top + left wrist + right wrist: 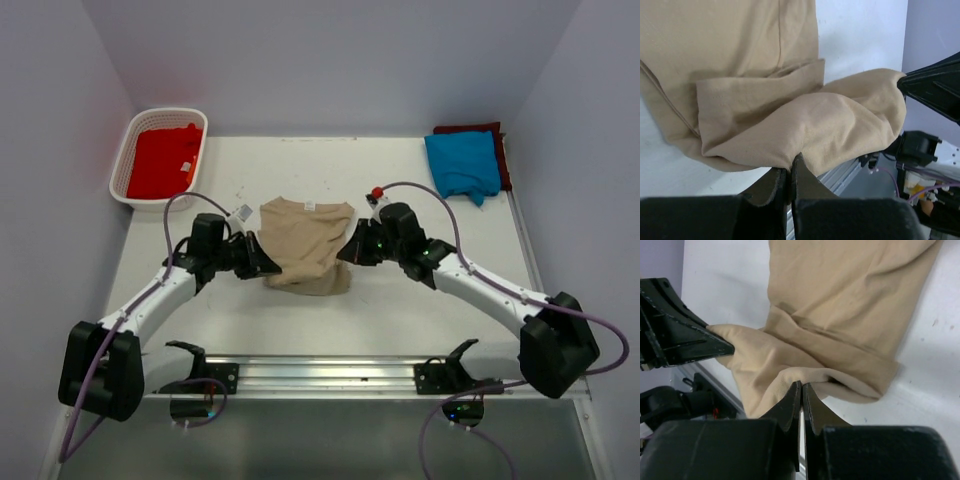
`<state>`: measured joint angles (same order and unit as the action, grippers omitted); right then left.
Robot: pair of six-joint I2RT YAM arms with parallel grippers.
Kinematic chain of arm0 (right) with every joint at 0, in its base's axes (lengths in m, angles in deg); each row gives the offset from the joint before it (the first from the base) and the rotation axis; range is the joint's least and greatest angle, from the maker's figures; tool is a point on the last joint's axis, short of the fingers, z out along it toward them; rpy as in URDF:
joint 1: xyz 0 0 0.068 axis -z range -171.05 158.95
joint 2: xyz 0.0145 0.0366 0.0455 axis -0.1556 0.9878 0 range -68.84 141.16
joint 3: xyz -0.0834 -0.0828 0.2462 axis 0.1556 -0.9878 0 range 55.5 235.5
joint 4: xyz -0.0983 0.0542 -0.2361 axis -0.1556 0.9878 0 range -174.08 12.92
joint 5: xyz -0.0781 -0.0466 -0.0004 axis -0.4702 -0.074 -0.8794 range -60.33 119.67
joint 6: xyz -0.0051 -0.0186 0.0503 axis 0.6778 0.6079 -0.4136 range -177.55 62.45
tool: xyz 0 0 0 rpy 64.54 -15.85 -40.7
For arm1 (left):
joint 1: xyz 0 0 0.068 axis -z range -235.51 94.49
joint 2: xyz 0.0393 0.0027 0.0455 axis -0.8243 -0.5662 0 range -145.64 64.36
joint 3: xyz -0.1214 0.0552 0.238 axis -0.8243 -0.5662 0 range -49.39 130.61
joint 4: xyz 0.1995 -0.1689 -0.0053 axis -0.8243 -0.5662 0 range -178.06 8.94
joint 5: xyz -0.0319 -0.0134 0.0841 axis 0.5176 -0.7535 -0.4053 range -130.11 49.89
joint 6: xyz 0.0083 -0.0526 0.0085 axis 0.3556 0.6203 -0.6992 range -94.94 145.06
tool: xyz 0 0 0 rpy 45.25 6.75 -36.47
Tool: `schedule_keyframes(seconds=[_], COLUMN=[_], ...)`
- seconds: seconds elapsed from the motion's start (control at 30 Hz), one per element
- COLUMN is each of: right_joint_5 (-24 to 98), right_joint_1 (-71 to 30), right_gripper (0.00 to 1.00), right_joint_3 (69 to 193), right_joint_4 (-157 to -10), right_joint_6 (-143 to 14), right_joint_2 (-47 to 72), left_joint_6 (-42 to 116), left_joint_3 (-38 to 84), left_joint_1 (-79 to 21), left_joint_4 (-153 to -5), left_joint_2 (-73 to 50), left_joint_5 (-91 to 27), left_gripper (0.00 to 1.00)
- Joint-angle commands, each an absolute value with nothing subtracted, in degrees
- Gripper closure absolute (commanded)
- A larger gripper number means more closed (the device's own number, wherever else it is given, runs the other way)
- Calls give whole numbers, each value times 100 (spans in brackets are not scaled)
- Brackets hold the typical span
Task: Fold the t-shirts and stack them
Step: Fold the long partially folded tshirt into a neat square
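Note:
A tan t-shirt (305, 240) lies in the middle of the table, its near part lifted. My left gripper (272, 262) is shut on its left edge, pinching the cloth (805, 135) at the fingertips (790, 171). My right gripper (345, 252) is shut on its right edge, pinching the cloth (840, 315) at the fingertips (801, 387). The shirt hangs in a fold between the two. A red t-shirt (163, 160) lies in a white basket (122, 160) at the far left. A folded bright blue t-shirt (462, 165) lies on a dark maroon one (500, 150) at the far right.
A metal rail (320, 372) runs along the table's near edge between the arm bases. Grey walls close in the left, back and right sides. A small white tag (242, 212) and a red part (377, 193) sit on the cables near the grippers.

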<state>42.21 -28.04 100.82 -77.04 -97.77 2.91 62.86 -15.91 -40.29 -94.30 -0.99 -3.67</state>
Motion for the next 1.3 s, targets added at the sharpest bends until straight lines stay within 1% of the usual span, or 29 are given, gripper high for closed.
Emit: schedule_keyframes(seconds=[0.0,0.07,0.23,0.37,0.4,0.47,0.5,0.57,0.63,0.67,0.7,0.77,0.8,0.83,0.87,0.93,0.97,1.0,1.13,1.17,1.27], right_joint_5=[4198,4241,4496,4532,4558,4585,4593,4594,4550,4436,4313,3823,3689,3575,3496,3180,3178,3170,3292,3345,3564], right_joint_1=[-2534,-2410,-1962,-1786,-1716,-1663,-1602,-1549,-1452,-1426,-1399,-1382,-1355,-1338,-1329,-1320,-1320,-1320,-1329,-1337,-1381], right_gripper=[100,100,100,100,100,100,100,100,100,100,100,100,91,69,55,12,4,1,1,1,1], right_joint_3=[10743,10946,11622,12202,12456,12747,13096,13511,14222,14512,15150,15778,16242,16403,16492,16336,16334,16012,14948,14502,13876], right_joint_4=[-8320,-8338,-8373,-8364,-8373,-8382,-8373,-8382,-8382,-8347,-8286,-8146,-8153,-8162,-8249,-8372,-8547,-8653,-9233,-9496,-9752], right_joint_6=[-9332,-9244,-9121,-9007,-9015,-9015,-9033,-9112,-9226,-9287,-9331,-9332,-9358,-9384,-9437,-9429,-9394,-9359,-9271,-9288,-9305], right_joint_2=[762,990,1807,2510,2660,3178,3397,4039,4461,4976,5208,5865,6017,6114,6167,5950,5948,5705,4984,4868,4473], left_joint_6=[6093,6040,6066,6224,6276,6355,6434,6496,6646,6698,6942,7163,7217,7243,7244,7331,7314,7253,7077,6981,6525], left_joint_3=[-1038,-905,-501,-44,279,640,851,1589,2476,2792,3309,3830,4094,4462,4570,4484,4361,4090,3552,3395,3340], left_joint_1=[-4477,-4628,-5050,-5112,-5138,-5156,-5165,-5209,-5244,-5261,-5287,-5358,-5384,-5445,-5463,-5525,-5534,-5542,-5543,-5543,-5543], left_joint_4=[-8740,-8643,-8239,-7703,-7606,-7465,-7412,-7333,-7245,-7245,-6923,-6622,-6508,-6350,-6279,-5885,-5743,-5664,-5548,-5670,-6196], left_joint_2=[-488,-718,-1745,-2668,-3088,-3485,-3870,-4233,-4830,-5050,-5435,-5780,-6051,-6149,-6203,-6055,-6054,-5845,-5465,-5352,-5272], left_joint_5=[-461,-469,-268,-39,57,137,181,172,225,242,338,305,252,278,278,417,418,392,489,445,200], left_gripper=[100,100,100,100,100,100,100,100,100,100,100,76,57,12,0,0,0,0,0,0,0])
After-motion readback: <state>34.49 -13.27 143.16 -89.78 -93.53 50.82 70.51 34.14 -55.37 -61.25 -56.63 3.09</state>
